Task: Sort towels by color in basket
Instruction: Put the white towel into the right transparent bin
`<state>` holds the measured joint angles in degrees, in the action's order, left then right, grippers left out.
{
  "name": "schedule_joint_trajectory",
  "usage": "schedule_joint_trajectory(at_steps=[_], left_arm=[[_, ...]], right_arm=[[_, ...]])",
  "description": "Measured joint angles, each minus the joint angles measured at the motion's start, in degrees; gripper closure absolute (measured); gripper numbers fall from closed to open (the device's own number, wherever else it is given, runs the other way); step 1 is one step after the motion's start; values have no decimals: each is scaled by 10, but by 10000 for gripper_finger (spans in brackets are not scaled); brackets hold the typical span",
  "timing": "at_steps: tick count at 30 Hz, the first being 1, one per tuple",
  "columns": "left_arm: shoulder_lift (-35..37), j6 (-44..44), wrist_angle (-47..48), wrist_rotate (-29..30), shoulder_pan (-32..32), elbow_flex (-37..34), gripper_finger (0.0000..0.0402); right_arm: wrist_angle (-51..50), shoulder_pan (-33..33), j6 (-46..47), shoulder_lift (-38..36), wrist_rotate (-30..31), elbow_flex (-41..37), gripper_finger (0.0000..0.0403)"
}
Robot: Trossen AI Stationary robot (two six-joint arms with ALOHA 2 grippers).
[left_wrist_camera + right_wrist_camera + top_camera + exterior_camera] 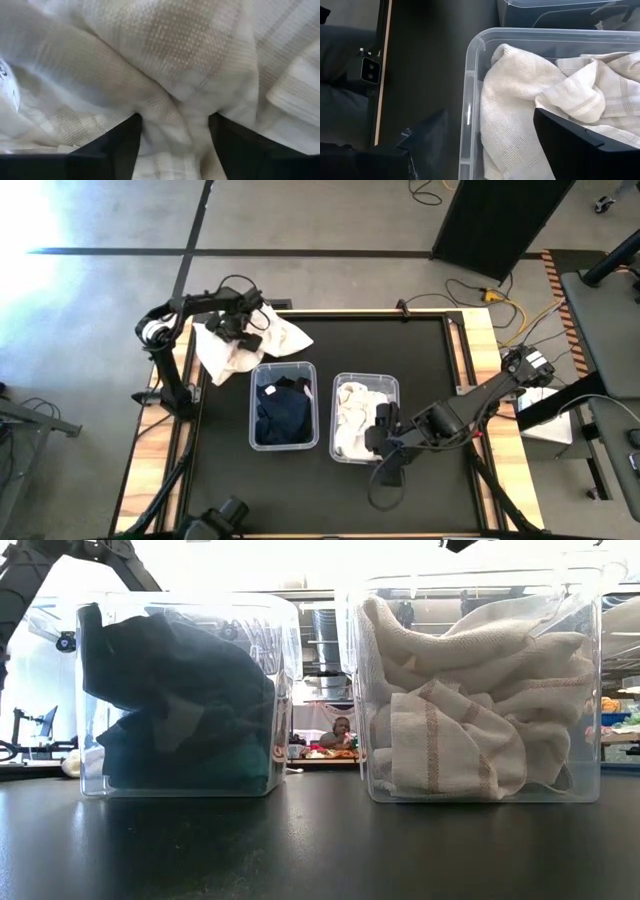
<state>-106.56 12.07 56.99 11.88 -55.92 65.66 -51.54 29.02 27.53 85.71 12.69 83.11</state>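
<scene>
A heap of white and cream towels (262,345) lies on the black table at the far left. My left gripper (240,330) is down on the heap, pointing steeply down and open. Its two fingers stand on either side of a raised fold (175,107). Two clear bins stand mid-table. The left bin (253,405) holds dark towels (170,700). The right bin (336,420) holds white towels (530,100), one with faint stripes (440,745). My right gripper (382,430) hovers open over the right bin's near right part, with nothing between its fingers (427,135). My left gripper stands open from above with a ridge of the white towel (175,107) between its fingers (127,137). I cannot tell whether the fingertips touch the cloth beside them.
Bare black tabletop (420,350) stretches along the far right and in front of the bins (320,850). A wooden frame (480,380) borders the table. Cables (500,300) lie on the floor beyond it. A person (343,730) sits far off in the room.
</scene>
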Motion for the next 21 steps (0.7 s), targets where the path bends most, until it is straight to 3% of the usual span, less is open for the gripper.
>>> schedule_joint_trajectory(at_steps=[4, 9, 14, 21], left_arm=[[-13, -2, -2, 3, 5, -11, 249], [-5, -20, -16, 38, 19, -32, 376], [44, -14, 39, 44, 28, -41, 388], [245, -28, 85, 32, 60, -35, 398]], right_arm=[[0, 2, 0, 0, 0, 0, 115], [0, 4, -5, 0, 0, 0, 125], [0, 6, -28, 0, 13, 0, 133], [69, -1, -120, -2, 97, -3, 134]])
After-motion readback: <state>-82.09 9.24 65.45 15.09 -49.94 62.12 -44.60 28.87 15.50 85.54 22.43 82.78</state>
